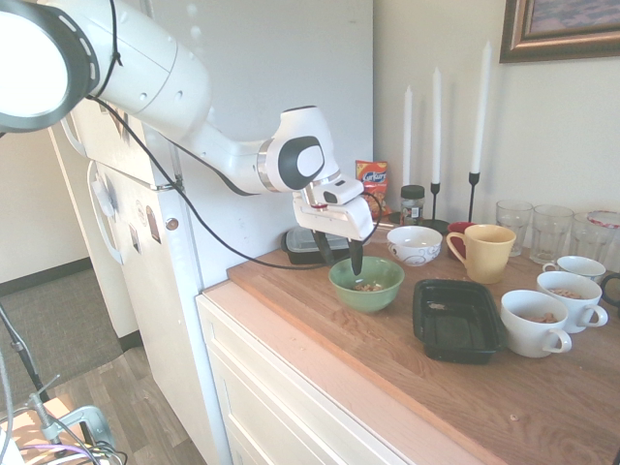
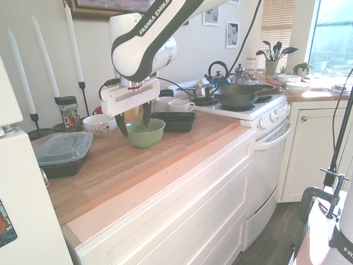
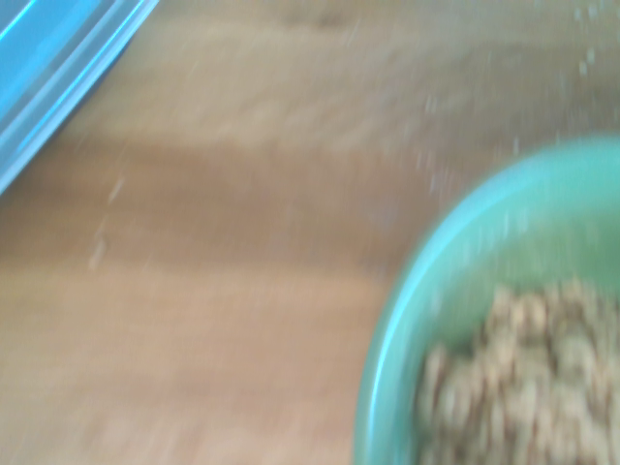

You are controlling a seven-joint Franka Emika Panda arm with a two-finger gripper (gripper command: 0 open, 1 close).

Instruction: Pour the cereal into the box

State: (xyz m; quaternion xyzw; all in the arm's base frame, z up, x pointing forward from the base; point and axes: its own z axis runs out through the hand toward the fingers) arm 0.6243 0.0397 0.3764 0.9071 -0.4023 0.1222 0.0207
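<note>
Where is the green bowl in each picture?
First exterior view: green bowl in the middle, left of the black box.
Second exterior view: bowl left of centre, box to its right.
Wrist view: bowl's rim at bottom right, cereal inside.
Shared landmark: the open claw over it.

Cereal (image 1: 367, 286) in bowl (image 1: 366, 282) (box (image 1: 456, 318) beside)

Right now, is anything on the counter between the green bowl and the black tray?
No. In the first exterior view only bare wood shows between the bowl and the tray; they stand side by side with a small gap.
</note>
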